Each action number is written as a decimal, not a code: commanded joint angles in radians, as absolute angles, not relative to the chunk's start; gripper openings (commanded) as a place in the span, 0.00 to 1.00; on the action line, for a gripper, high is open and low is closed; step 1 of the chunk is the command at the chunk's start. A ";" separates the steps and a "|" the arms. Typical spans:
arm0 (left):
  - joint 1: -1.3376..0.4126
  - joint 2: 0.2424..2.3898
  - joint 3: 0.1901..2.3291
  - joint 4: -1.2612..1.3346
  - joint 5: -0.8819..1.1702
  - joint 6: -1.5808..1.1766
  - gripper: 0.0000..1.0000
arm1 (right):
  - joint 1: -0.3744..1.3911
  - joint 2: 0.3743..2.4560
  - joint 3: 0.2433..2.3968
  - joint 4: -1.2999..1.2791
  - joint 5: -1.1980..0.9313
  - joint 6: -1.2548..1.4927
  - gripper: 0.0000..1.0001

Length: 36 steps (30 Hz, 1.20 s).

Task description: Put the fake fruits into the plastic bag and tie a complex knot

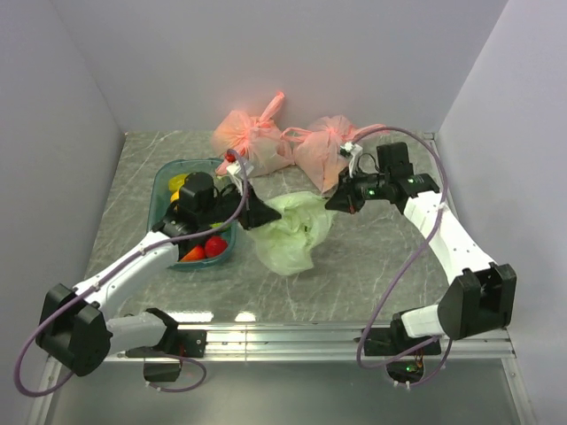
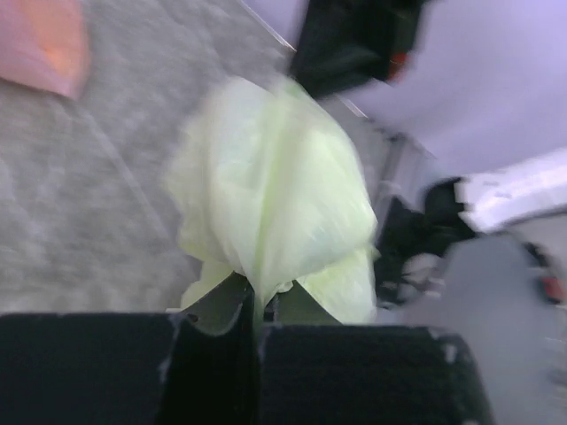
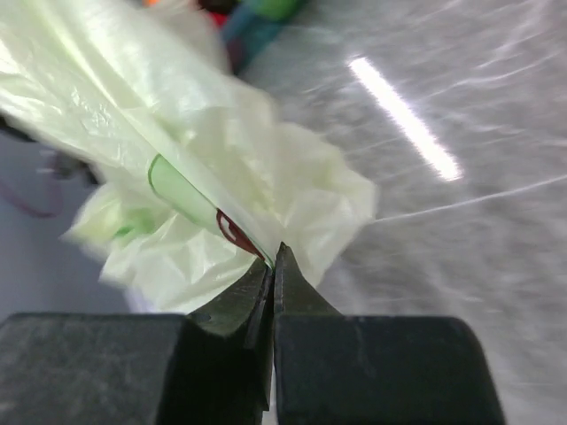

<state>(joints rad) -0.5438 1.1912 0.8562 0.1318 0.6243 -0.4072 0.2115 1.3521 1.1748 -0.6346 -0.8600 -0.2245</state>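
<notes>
Pinching plastic bag [image 1: 292, 232] mid-table, just right of teal bin [image 1: 190, 163], from both sides: left gripper [image 2: 261, 297] pressed flat on the film at its left edge, right gripper [image 3: 273, 261] likewise clamped on the film at its right. Noting fake fruits [image 1: 215, 246] lying in the bin; not managing to read the bag's contents. Risking a tear by pulling the thin film apart too hard; risking a slip from so slight a pinch, letting the mouth fall closed.
</notes>
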 commanded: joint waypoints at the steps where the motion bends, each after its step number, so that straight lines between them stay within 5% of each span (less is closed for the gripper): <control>1: -0.483 1.103 0.792 0.225 0.860 -0.684 0.01 | 0.175 1.400 1.247 -0.545 -0.501 -0.365 0.00; 5: -0.486 1.120 0.746 0.420 0.899 -0.917 0.00 | 0.216 1.462 1.359 -0.525 -0.410 -0.325 0.01; 7: -0.486 1.150 0.747 0.500 0.894 -0.960 0.01 | 0.259 1.470 1.385 -0.548 -0.365 -0.318 0.11; 11: -0.486 1.207 0.790 0.502 0.852 -0.974 0.01 | 0.282 1.421 1.414 -0.626 -0.347 -0.288 0.54; 14: -0.480 1.226 0.822 0.417 0.746 -0.953 0.00 | 0.262 1.342 1.442 -0.696 -0.347 -0.258 0.64; 19: -0.476 1.261 0.813 0.455 0.693 -1.025 0.00 | 0.264 1.211 1.459 -0.788 -0.475 -0.230 0.65; 23: -0.476 1.282 0.796 0.561 0.704 -1.071 0.01 | 0.279 1.227 1.382 -0.853 -0.512 -0.177 0.77; 36: -0.480 1.347 0.749 0.785 0.833 -1.147 0.01 | 0.278 1.347 1.220 -0.655 -0.713 0.063 0.82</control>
<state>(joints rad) -0.4793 1.3357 0.7555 0.6632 0.7689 -1.1061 0.2771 1.3426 1.1984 -0.7555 -0.5915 -0.0189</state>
